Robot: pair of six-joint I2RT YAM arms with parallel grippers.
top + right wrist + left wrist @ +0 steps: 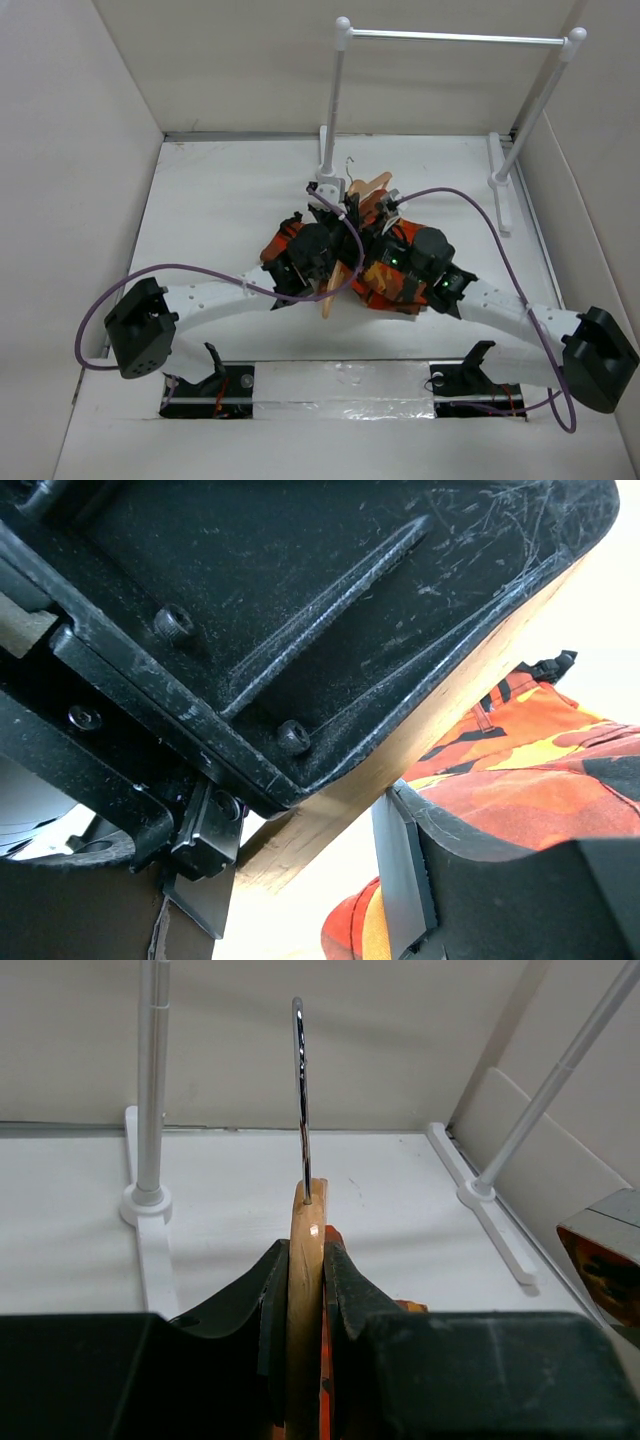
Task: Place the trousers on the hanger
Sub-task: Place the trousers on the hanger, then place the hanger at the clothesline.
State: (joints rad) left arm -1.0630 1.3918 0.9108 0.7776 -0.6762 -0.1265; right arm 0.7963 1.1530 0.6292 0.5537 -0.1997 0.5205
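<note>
White table (220, 200) fills overhead view, white rail (450, 38) across top of frame. Left gripper (306, 1265) clamped tight on hanger (306, 1222) just below hook (299, 1090), wood held on edge. Right gripper (300, 880) crowds same wood at lower centre; jaws about half open. Trousers (530, 770) bunched mid-table under both wrists, touching hanger. Hanger looks stiff, light, smooth; neck grip seems sound. Trousers look limp, bulky, likely to slither off wood; best pinched at waistband or folded edge.

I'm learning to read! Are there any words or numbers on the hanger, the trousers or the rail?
None: no word, label, number or sign can be read on the hanger, the trousers or the white rail.
</note>
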